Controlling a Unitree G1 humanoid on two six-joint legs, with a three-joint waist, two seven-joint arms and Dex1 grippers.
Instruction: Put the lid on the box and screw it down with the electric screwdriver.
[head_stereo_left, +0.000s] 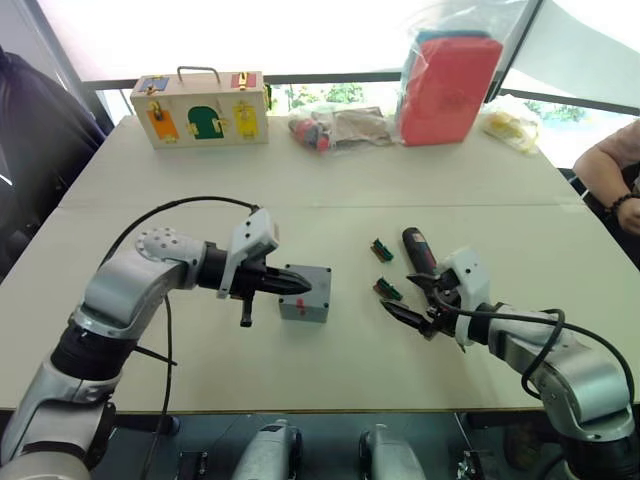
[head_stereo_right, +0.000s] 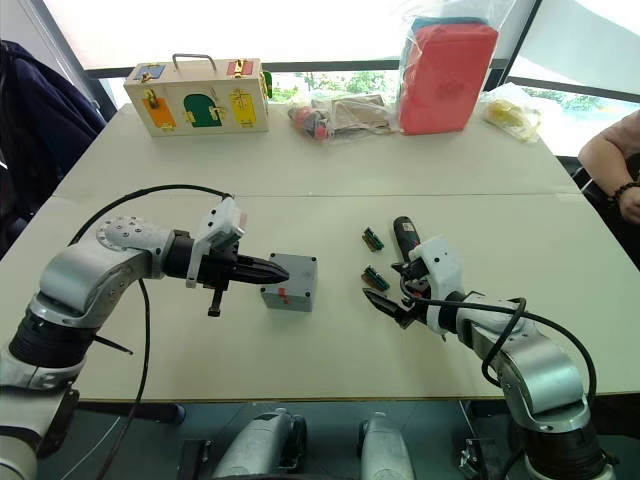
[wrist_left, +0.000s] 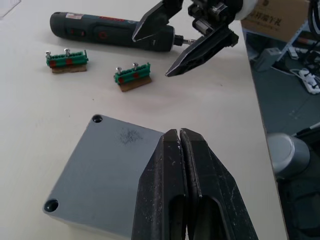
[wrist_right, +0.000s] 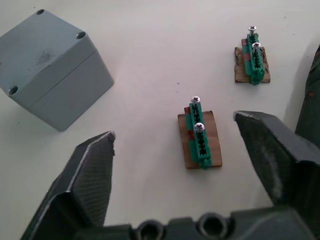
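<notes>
Box (head_stereo_left: 306, 294): small grey square enclosure, near the middle of the bench (head_stereo_left: 330, 180), red mark on its near side. Lid (wrist_left: 107, 167): flat grey plate seated on the box; a seam line separates the two in the right wrist view; three corner holes show there, and whether screws sit in them cannot be told.

Electric screwdriver (head_stereo_left: 417, 250): dark, pen-shaped, lying flat right of the box. Its bit end pokes out just below the right tool in the eye views; the left wrist view shows the bit between that tool's fingers.

Left tool (head_stereo_left: 300, 282): fingers pressed together, tips over the lid; contact cannot be told.

Right tool (head_stereo_left: 411, 299): fingers spread apart, empty.

Green blocks (wrist_right: 200, 136): two, on cardboard scraps, between box and screwdriver; the wrist views show upright screws in each.
</notes>
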